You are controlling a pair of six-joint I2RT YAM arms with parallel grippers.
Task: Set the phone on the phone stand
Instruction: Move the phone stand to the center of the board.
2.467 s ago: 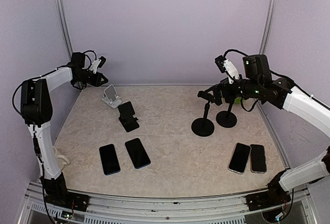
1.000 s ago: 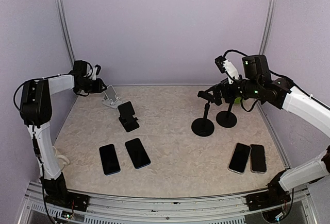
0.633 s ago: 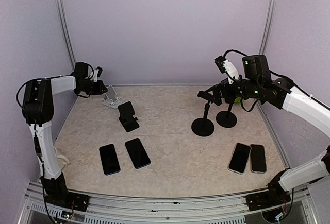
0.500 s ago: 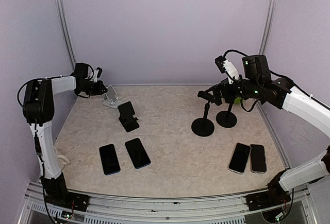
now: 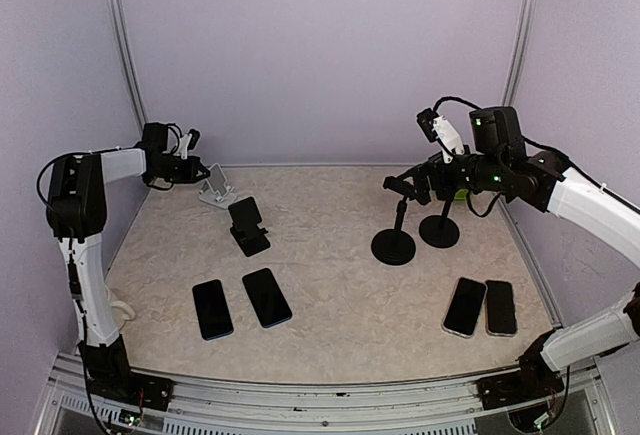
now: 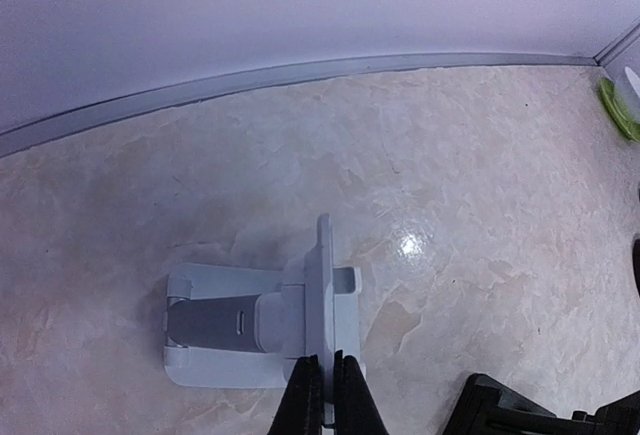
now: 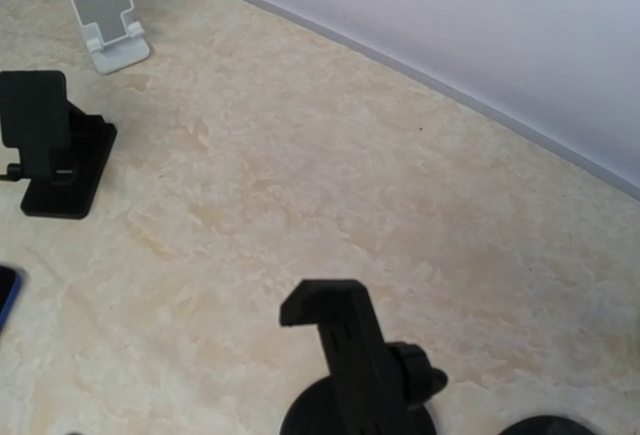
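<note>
A white phone stand [image 5: 214, 187] sits at the back left of the table. My left gripper [image 5: 203, 171] is shut on the upright back plate of this stand [image 6: 270, 325], with one black finger [image 6: 304, 395] on each side of the thin plate. Four dark phones lie flat: two near the front left [image 5: 211, 308] [image 5: 266, 297] and two near the front right [image 5: 465, 305] [image 5: 500, 307]. My right gripper [image 5: 405, 185] hangs open above a black round-base stand [image 5: 393, 245]. Its fingers do not show in the right wrist view, where that stand's clamp head [image 7: 340, 330] is free.
A black folding stand [image 5: 247, 225] stands just in front of the white one. A second round-base stand [image 5: 439, 230] is beside the first. A green object [image 5: 458, 195] lies at the back right. Purple walls close in the back and both sides.
My left gripper has come down from near the back wall to the white stand and shut on its back plate. The right arm has not moved.
</note>
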